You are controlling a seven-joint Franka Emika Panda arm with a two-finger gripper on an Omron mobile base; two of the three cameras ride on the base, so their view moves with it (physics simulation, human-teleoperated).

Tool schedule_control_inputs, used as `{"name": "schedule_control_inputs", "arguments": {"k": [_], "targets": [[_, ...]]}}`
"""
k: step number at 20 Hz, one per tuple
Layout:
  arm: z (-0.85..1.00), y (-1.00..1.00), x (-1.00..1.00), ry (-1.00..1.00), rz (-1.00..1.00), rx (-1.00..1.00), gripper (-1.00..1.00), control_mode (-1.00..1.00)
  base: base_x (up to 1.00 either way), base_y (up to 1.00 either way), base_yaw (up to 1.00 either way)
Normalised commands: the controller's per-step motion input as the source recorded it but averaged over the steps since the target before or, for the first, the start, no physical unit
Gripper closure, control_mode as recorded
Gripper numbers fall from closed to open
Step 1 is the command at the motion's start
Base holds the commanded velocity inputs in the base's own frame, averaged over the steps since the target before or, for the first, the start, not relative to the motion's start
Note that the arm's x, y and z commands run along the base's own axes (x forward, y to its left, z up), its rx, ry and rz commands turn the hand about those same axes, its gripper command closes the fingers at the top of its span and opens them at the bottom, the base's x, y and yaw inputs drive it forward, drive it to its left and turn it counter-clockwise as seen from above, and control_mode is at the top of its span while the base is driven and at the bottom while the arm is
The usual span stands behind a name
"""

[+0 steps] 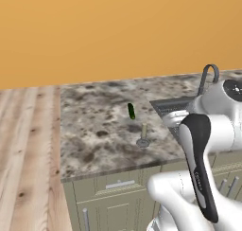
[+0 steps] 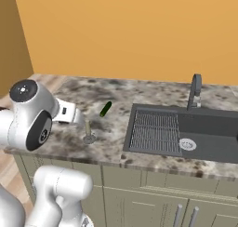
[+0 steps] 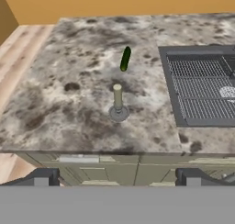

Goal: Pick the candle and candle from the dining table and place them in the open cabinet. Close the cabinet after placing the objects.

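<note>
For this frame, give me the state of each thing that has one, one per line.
candle: upright on the dining table, unlit, not held
cucumber: lying flat on the stone top, beyond the candle
gripper: open, holding nothing, short of the table edge
sink: no water visible, faucet not running

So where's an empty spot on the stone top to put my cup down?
The stone top is bare left of the candle, out to its left edge, and along the front edge. It is tighter between the candle, the green cucumber and the sink.
</note>
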Motion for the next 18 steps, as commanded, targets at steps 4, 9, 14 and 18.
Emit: {"name": "schedule_control_inputs", "arguments": {"k": [4, 9, 14, 18], "targets": [[-0.28, 0.01, 0.34, 0.0, 0.0, 0.0, -1.0, -1.0, 0.0, 0.0, 0.0], [-0.34, 0.0, 0.31, 0.0, 0.0, 0.0, -1.0, -1.0, 0.0, 0.0, 0.0], [-0.24, 0.01, 0.27, 0.0, 0.0, 0.0, -1.0, -1.0, 0.0, 0.0, 0.0], [-0.23, 0.03, 0.22, 0.0, 0.0, 0.0, -1.0, -1.0, 0.0, 0.0, 0.0]]}}
